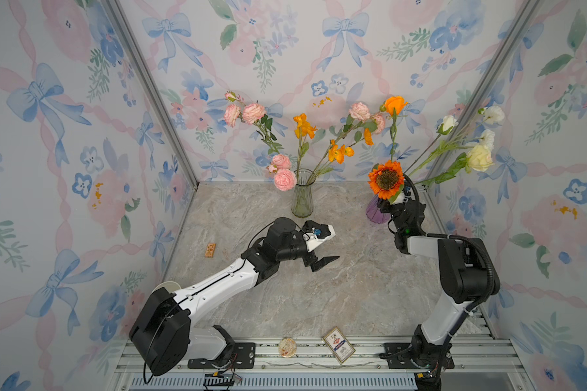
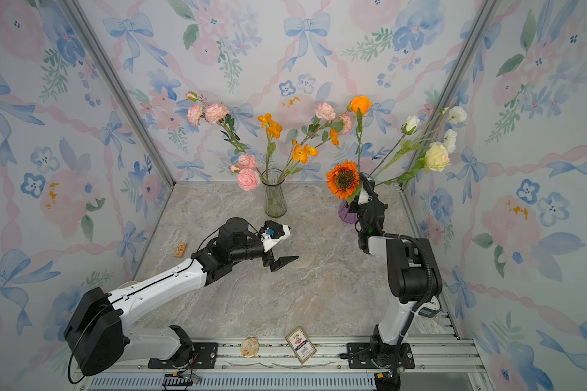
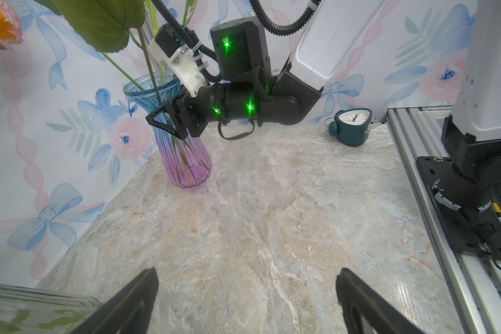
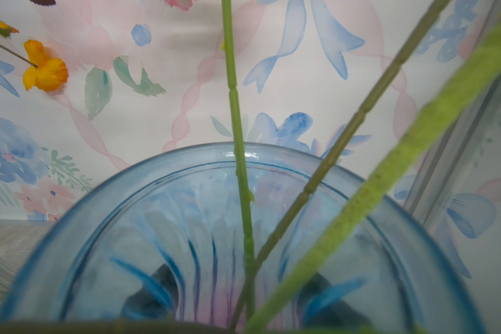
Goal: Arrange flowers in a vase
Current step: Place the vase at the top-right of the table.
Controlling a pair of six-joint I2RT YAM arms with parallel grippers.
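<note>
Orange petals of the sunflower (image 1: 386, 179) overhang the right hand (image 1: 385, 205) in both top views, where it sits at the neck of the purple vase (image 1: 372, 214) near the back right corner of the bench (image 1: 319, 298); the orange rose (image 1: 395, 104) and cream blooms (image 1: 480, 157) fan out of that vase, while pink blooms (image 1: 284, 178) and orange poppies (image 1: 339, 153) stand in the clear vase (image 1: 302, 199) nearby. We see no flowers lying loose, so we judge the arranging nearly done. The left hand (image 1: 326, 262) hovers mid-bench.

From the left wrist, its jaws gape fully and hold nothing; the right hand's jaws stand part-way apart, one finger (image 3: 165, 128) across the vase's neck, and we cannot tell whether they pinch the glass or a stem.

From the right wrist, three green stems (image 4: 234, 115) cross the blue rim (image 4: 185, 154). To finish well, we reckon the right hand should ease back level, clear of the stems and the sunflower head, keeping the vase upright.
</note>
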